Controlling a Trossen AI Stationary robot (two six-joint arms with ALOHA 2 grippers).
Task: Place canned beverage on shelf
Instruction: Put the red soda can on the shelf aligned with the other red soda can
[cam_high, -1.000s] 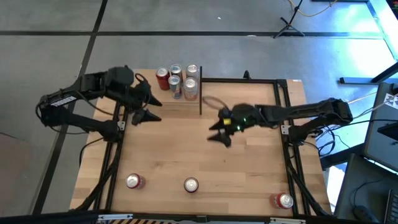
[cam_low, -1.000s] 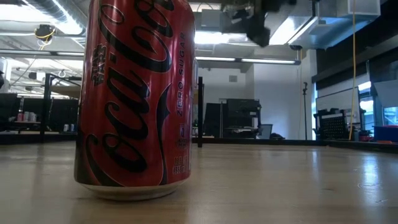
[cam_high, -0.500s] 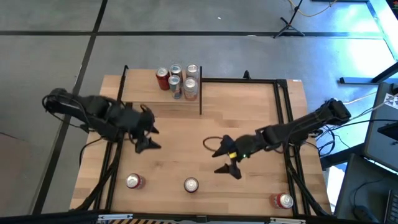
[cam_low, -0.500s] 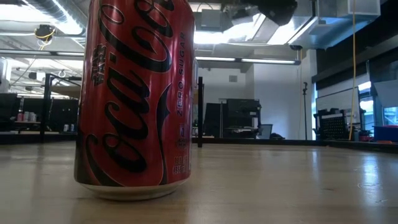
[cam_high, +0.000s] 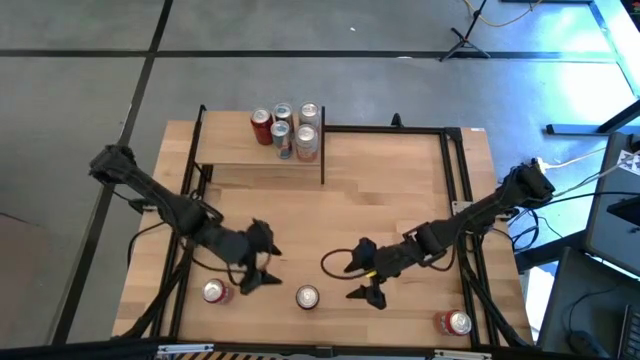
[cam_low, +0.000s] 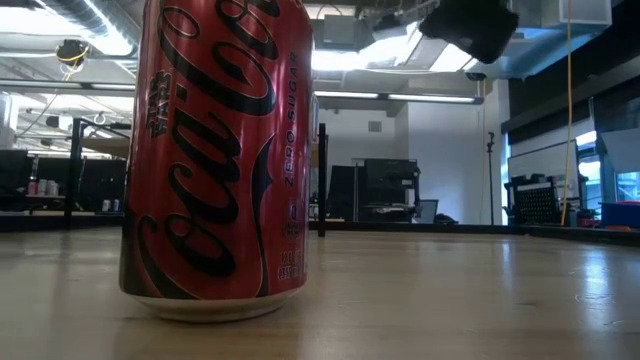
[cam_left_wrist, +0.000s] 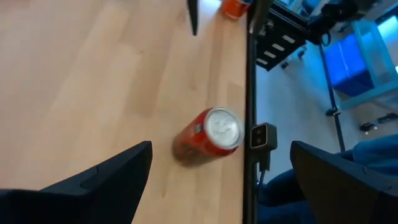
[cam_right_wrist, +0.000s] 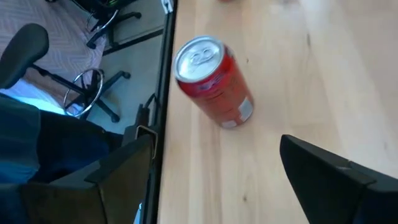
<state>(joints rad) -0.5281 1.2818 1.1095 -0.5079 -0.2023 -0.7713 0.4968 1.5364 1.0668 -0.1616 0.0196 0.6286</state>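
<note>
Three red cans stand upright along the table's near edge: a left one (cam_high: 214, 292), a middle one (cam_high: 306, 297) and a right one (cam_high: 455, 322). The middle can fills the low view (cam_low: 215, 150) and shows in both wrist views (cam_left_wrist: 208, 134) (cam_right_wrist: 211, 74). My left gripper (cam_high: 270, 266) is open just left of it. My right gripper (cam_high: 362, 276) is open just right of it. Neither touches it. The shelf (cam_high: 235, 160), a raised wood board with black posts, stands at the far left and carries several cans (cam_high: 285, 130).
Black frame rails run along the table's edges (cam_high: 460, 200). A small camera (cam_left_wrist: 261, 135) sits on the near rail close to the middle can. A dark part of the right arm shows at the top of the low view (cam_low: 470, 25). Bare tabletop lies between the shelf and the near cans.
Both grippers have gone toward the table's near edge and down, closing in on the middle can from either side. The left one came from beside the shelf, the right one from the table's middle. The cans have stayed put.
</note>
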